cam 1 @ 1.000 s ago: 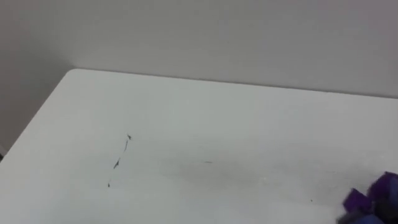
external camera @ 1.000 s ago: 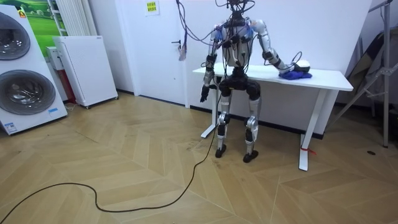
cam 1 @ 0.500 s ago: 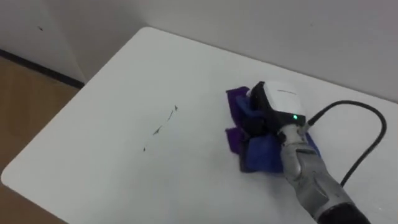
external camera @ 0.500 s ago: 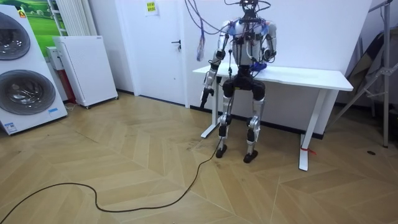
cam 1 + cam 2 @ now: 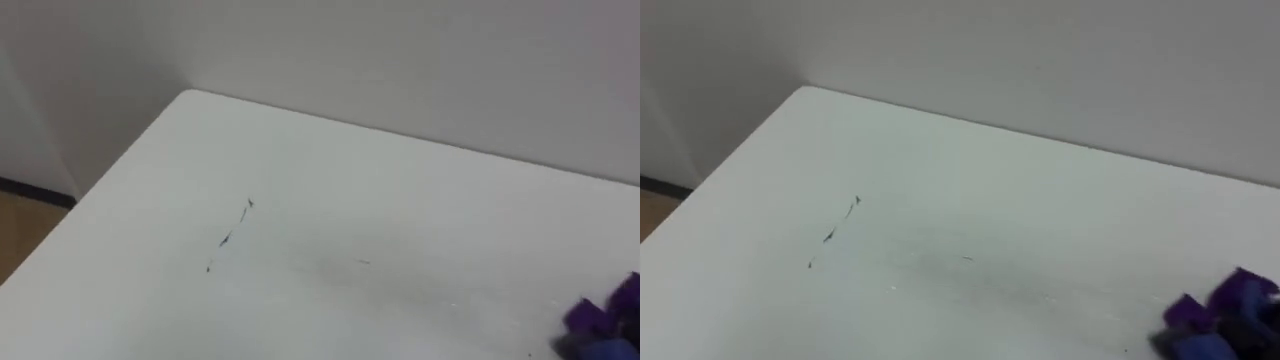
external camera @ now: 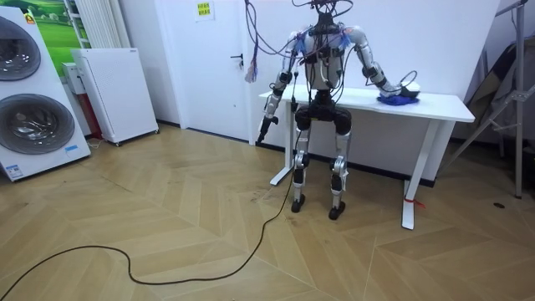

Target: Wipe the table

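A white table (image 5: 420,190) bears a short line of dark marks (image 5: 230,235), also seen at the marks (image 5: 833,232) in the right eye view. A crumpled purple-blue cloth (image 5: 605,318) lies at the lower right edge of the eye views, well to the right of the marks. In the room view I stand at the table's (image 6: 439,104) front, my right arm stretched toward the room view's right. My right hand (image 6: 407,85) rests on top of the cloth (image 6: 396,99). My left hand (image 6: 265,126) hangs beside the table's left end with relaxed fingers, holding nothing.
The table stands against a white wall (image 5: 400,60); its left corner (image 5: 185,95) and left edge border wooden floor (image 5: 20,225). In the room view, a white cabinet (image 6: 113,92) and washing machines (image 6: 33,100) stand far to the left.
Half a second ago my right hand pressed the cloth just right of the marks; now hand and cloth are back out at the right. My head view has swung with the move.
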